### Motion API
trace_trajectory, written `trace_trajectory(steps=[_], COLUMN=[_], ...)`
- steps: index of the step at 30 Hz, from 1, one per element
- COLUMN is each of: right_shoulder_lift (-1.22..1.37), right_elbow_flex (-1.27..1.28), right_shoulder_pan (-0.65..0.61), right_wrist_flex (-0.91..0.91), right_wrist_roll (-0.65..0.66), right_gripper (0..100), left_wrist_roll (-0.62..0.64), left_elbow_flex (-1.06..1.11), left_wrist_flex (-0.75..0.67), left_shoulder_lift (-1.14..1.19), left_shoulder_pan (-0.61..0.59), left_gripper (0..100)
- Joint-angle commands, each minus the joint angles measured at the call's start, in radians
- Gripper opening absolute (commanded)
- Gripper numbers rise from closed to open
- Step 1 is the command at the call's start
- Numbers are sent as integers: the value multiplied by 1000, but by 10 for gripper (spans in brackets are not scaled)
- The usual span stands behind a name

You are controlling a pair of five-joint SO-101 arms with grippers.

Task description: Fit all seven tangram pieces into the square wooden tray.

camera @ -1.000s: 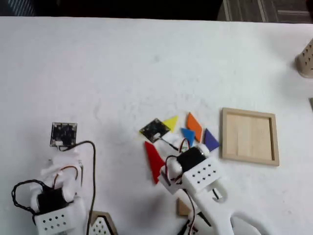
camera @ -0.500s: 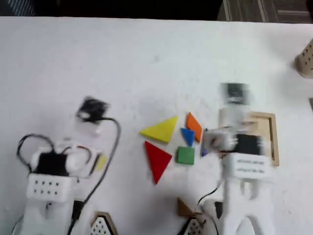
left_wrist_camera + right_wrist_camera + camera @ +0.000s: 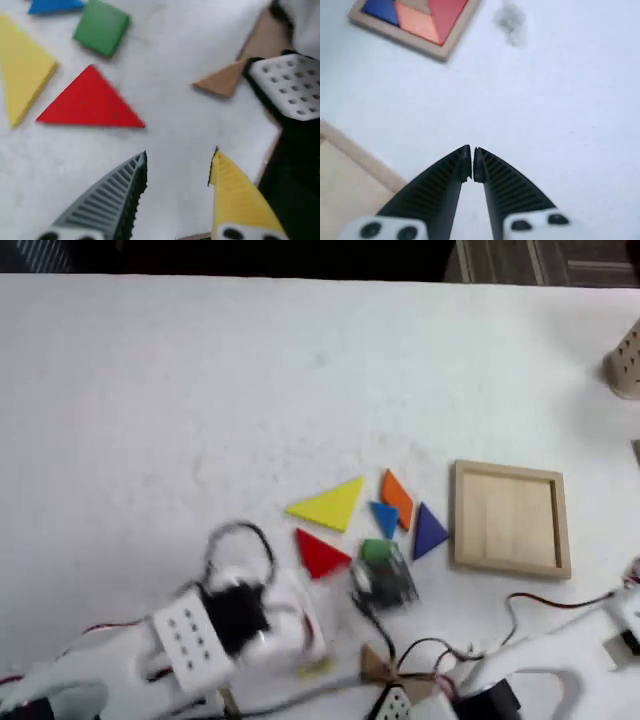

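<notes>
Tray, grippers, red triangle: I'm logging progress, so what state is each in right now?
wooden tray: empty
left gripper: open, holding nothing
right gripper: shut, holding nothing
red triangle: flat on the table, outside the tray

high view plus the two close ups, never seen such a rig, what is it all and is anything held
A left arm and a right arm, both small robots, sit at a white table. The high view looks down from above; the close-ups come from a camera on each arm's wrist. On the table lie an empty wooden tray and coloured pieces, among them a red triangle, a yellow triangle and a green square. The left hand is open near the red triangle, holding nothing. The right hand is shut on nothing, near the tray.
</notes>
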Motion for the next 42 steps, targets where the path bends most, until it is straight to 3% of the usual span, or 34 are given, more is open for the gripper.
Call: trace_trajectory(steps=[1, 6, 13, 19, 25, 30, 42], right_shoulder_lift=[71, 200, 262, 259, 268, 268, 262], right_elbow_flex=[-49, -49, -49, -49, -103, -173, -180], right_shoulder_pan=[70, 87, 88, 88, 120, 186, 208], right_wrist_flex=[-122, -278, -366, -363, -361, -357, -357], right_wrist_roll=[25, 25, 25, 25, 15, 15, 18], right_gripper=[24, 24, 24, 21, 20, 20, 21], left_wrist_roll=[12, -117, -253, -262, -261, -221, -213], left_elbow_flex=[51, 184, 262, 276, 196, 91, 80], left_wrist_flex=[-141, -385, -479, -591, -744, -746, -752], left_shoulder_lift=[-19, -18, -16, 27, 328, 504, 519], left_shoulder_pan=[188, 219, 213, 79, 27, 30, 94], left_gripper=[230, 230, 273, 323, 321, 321, 320])
